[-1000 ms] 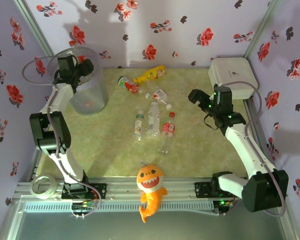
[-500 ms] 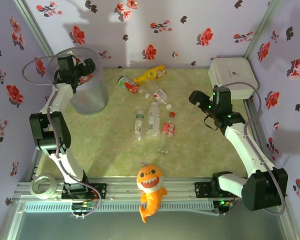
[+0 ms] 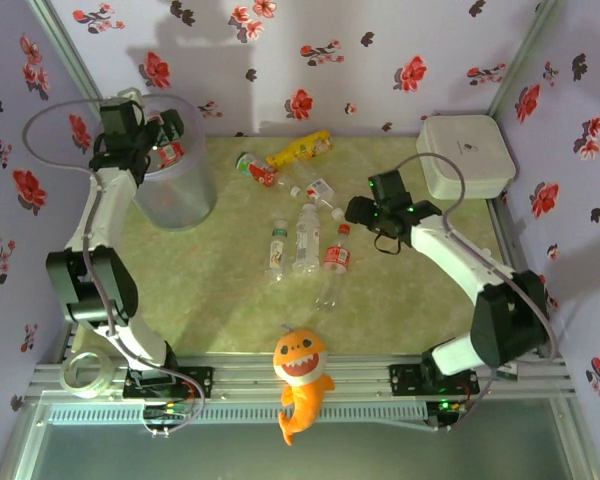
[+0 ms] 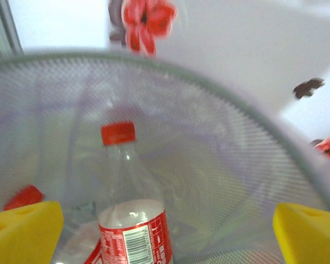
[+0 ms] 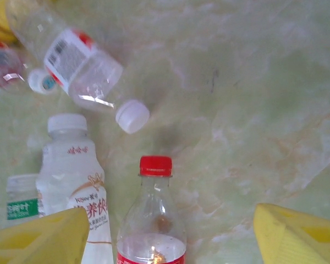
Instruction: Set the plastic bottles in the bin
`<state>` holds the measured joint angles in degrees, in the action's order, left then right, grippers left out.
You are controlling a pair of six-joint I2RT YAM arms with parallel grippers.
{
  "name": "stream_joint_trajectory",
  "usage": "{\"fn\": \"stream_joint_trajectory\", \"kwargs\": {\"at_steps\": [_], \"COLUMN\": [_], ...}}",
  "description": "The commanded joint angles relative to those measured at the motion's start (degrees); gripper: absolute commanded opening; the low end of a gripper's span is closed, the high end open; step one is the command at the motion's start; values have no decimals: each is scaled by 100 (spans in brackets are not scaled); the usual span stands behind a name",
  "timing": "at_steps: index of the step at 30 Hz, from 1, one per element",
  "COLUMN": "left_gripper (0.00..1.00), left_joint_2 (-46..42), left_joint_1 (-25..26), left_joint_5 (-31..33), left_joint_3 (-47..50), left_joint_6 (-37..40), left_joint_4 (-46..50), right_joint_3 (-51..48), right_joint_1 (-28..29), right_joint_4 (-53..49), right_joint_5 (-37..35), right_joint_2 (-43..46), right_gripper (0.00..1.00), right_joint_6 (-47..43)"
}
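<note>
My left gripper hangs over the mouth of the bin, a tall translucent bucket at the back left. Its yellow fingers stand wide open. A red-capped, red-labelled bottle sits between them inside the bin, touching neither. My right gripper is open above the bottles on the mat, a red-capped bottle lying between its fingers. Beside that lie a milky white bottle, a green-labelled one and a white-labelled one. A yellow bottle lies at the back.
A white square lidded box stands at the back right. An orange plush fish lies on the front rail and a tape roll at the front left. Floral walls close in the mat on three sides.
My right arm has swung left from beside the white box to above the bottles. The left gripper's fingers have spread over the bin, and the red-labelled bottle now shows between them.
</note>
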<state>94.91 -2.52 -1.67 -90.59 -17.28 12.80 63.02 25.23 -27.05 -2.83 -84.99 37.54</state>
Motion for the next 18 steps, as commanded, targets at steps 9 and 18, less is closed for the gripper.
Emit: {"fn": "stream_joint_trajectory", "kwargs": {"at_steps": [9, 18], "left_gripper": [97, 98], "left_joint_2": [-1473, -2252], "left_joint_1": [725, 2163], "left_joint_5": [293, -451], "left_joint_3": [-206, 1199], "left_joint_6": [616, 333], "left_joint_4": [1477, 1237], "right_joint_3": [316, 330], "right_joint_1": [411, 434], "right_joint_4": [-340, -52], "right_joint_5": [61, 386], "right_joint_2": [-876, -1468], "right_gripper": [87, 86], "right_joint_6": [588, 831]}}
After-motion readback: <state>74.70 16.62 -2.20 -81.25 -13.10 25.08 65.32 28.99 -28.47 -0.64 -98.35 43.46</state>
